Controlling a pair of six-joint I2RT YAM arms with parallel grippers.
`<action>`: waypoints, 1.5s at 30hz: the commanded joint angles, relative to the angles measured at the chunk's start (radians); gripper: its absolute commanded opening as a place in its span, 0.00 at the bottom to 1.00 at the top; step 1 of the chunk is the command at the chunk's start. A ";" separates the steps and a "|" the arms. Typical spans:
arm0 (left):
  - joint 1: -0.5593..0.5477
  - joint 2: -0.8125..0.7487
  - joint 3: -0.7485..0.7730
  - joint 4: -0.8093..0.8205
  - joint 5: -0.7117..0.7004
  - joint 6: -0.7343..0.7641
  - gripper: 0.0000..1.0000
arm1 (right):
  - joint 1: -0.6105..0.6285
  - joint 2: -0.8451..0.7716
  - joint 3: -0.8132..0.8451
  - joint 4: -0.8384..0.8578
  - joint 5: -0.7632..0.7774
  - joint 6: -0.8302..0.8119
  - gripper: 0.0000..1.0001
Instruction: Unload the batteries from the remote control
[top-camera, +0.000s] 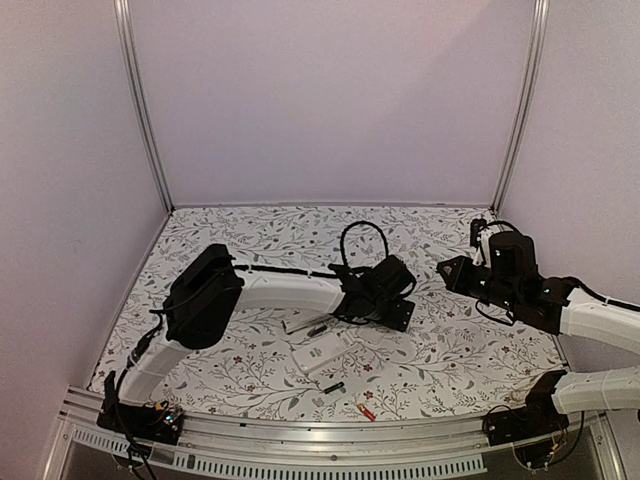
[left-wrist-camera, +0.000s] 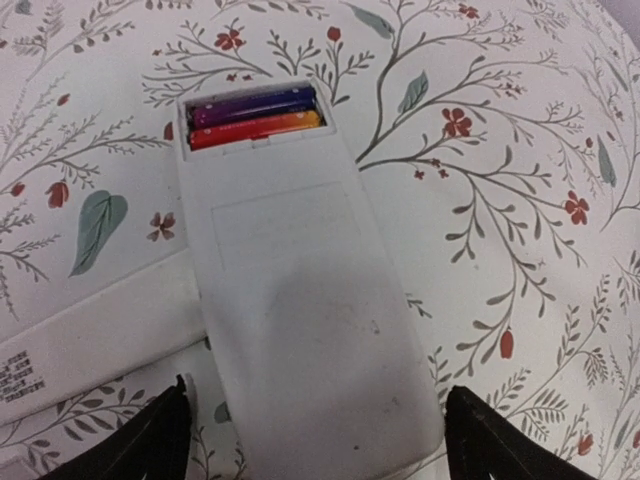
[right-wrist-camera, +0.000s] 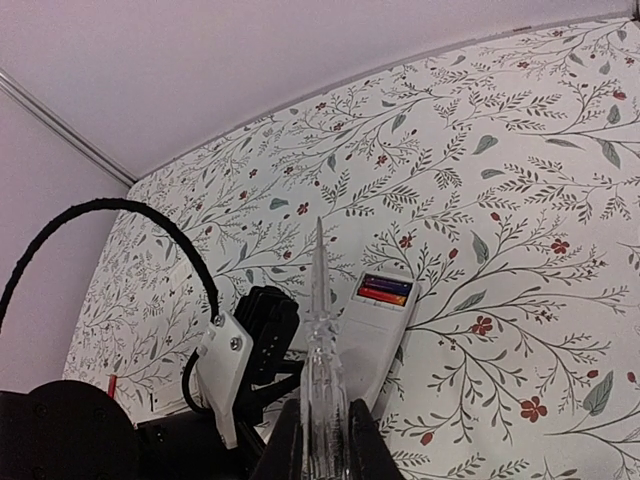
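Note:
A white remote control (left-wrist-camera: 300, 320) lies back up on the flowered table. Its open compartment holds two batteries, a dark purple one (left-wrist-camera: 255, 104) and an orange-red one (left-wrist-camera: 255, 131). My left gripper (left-wrist-camera: 315, 440) is open, one finger on each side of the remote's near end. From the right wrist view the same remote (right-wrist-camera: 378, 335) and its batteries (right-wrist-camera: 385, 290) show beside the left gripper (right-wrist-camera: 265, 345). My right gripper (right-wrist-camera: 322, 415) is shut on a clear pointed tool (right-wrist-camera: 320, 320), held off to the right, its tip aimed past the remote.
Two loose batteries lie near the front rail, a black-and-green one (top-camera: 333, 387) and an orange-red one (top-camera: 366, 411). A second white slab with printed text (left-wrist-camera: 80, 350) rests against the remote's left side. Walls enclose the table on three sides.

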 joint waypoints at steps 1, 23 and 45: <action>-0.021 0.052 0.038 -0.073 -0.034 0.037 0.85 | -0.001 -0.001 -0.018 0.007 0.020 -0.002 0.00; -0.032 -0.175 -0.194 0.260 -0.033 0.224 0.21 | -0.003 -0.071 -0.025 -0.066 0.076 -0.006 0.00; -0.057 -0.544 -0.744 0.389 0.509 0.474 0.12 | -0.005 -0.138 0.015 -0.177 0.066 -0.026 0.00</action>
